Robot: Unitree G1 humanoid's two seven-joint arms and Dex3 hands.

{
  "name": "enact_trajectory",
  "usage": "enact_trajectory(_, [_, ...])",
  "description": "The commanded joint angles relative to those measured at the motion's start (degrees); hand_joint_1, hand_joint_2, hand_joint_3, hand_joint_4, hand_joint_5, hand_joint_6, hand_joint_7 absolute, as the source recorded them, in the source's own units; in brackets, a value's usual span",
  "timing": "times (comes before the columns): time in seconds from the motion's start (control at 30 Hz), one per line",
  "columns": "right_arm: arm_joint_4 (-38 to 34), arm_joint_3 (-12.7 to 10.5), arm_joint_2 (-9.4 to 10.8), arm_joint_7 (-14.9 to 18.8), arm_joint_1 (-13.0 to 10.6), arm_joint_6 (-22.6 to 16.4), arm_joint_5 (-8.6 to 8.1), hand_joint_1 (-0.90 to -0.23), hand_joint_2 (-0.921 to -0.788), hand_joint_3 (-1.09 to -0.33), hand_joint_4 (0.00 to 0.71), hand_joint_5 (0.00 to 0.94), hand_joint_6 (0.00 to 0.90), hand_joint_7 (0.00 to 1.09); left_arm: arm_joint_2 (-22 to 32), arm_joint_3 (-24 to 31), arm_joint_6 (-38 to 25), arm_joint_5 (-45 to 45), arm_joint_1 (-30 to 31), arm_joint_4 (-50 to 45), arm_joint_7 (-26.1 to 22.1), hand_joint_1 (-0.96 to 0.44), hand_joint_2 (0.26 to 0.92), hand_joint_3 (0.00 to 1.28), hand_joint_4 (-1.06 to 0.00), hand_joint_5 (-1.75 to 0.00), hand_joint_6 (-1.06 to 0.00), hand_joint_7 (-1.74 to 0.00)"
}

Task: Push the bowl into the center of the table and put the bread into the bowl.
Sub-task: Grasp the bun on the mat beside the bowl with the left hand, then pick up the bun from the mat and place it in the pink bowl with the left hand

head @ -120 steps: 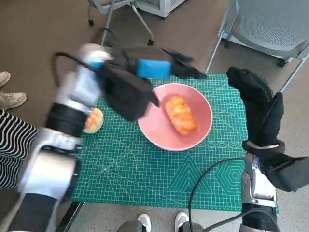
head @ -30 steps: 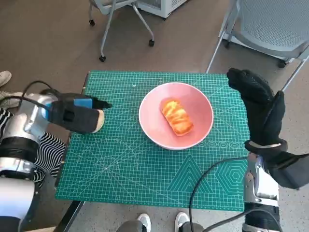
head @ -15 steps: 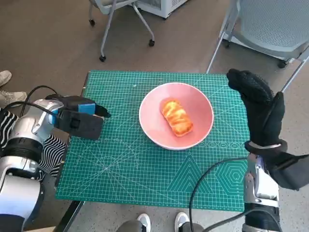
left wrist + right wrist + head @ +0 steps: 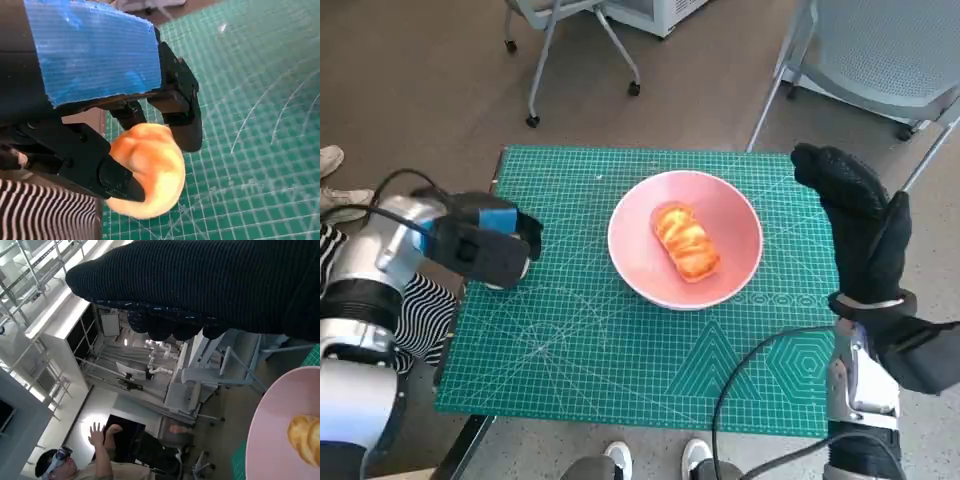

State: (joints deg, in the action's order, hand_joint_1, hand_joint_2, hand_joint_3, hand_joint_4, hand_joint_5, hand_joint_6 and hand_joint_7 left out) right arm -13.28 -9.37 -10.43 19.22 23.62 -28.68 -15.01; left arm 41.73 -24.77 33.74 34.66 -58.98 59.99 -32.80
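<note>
Round bread roll [image 4: 147,170] sits at the left edge of the counter [image 4: 620,360], under the left hand [image 4: 485,250]; hidden in the head view, plain in the left wrist view. Looks light, soft and springy, with a smooth glazed crust: likely to dent under a hard squeeze and to roll or slip from a shallow pinch. Best taken across its widest part, fingers low on the sides, with gentle pressure. Left hand's black fingers [image 4: 182,112] curl round the far side of the roll and another black part presses its near side, so the hand seems closed on it, though whether the roll is lifted or only cradled on the green mat is hard to tell. Left forearm comes in low from the left, blue-taped back up. Pink bowl [image 4: 740,215] stands near the middle of the counter, a second, longer bread [image 4: 686,242] already lying in it. Right hand [image 4: 860,225] is raised at the right edge just beside the bowl, gloved fingers up, holding nothing; the right wrist view hardly shows how far apart they are
</note>
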Motion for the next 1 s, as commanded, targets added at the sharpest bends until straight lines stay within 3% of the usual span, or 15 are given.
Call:
enact_trajectory(0.03, [-0.14, -0.19, -0.34, -0.13, -1.0, 0.93, 0.28, -0.686, -0.921, -0.704, 0.184, 0.001, 0.08, 0.52, 2.46, 4.39, 1.12, -5.27, -1.52, -7.58, -2.45, 0.0, 0.919, 0.06, -0.7, -1.09, -0.64, -1.21])
enact_trajectory(0.3, [-0.78, 0.07, -0.08, -0.11, -0.7, 0.68, 0.37, -0.685, -0.921, -0.705, 0.184, 0.0, 0.08, 0.51, 2.81, 9.43, -0.93, -11.87, 0.32, -20.5, -5.6, 0.0, 0.919, 0.04, -0.72, -1.1, -0.67, -1.16])
enact_trajectory(0.5, [-0.88, 0.28, 0.05, -0.14, -0.62, 0.5, 0.5, -0.681, -0.921, -0.706, 0.183, 0.0, 0.08, 0.51, 1.81, 11.85, -0.09, -16.01, 0.27, -26.45, -6.0, 0.0, 0.901, 0.01, -0.77, -1.08, -0.75, -1.03])
enact_trajectory(0.8, [-0.8, 0.33, 0.01, -0.02, -0.8, 0.28, 0.32, -0.683, -0.921, -0.707, 0.181, 0.0, 0.081, 0.51, -0.39, 12.12, -1.25, -17.6, -1.62, -34.25, -6.79, 0.0, 0.878, 0.0, -0.82, -1.01, -0.83, -0.95])
enact_trajectory(1.0, [-0.47, 0.3, -0.02, -0.11, -1.04, 0.26, 0.39, -0.682, -0.921, -0.706, 0.181, 0.001, 0.082, 0.51, -4.0, 11.38, -3.63, -18.42, -4.21, -36.84, -8.54, 0.0, 0.885, 0.01, -0.8, -1.03, -0.81, -0.98])
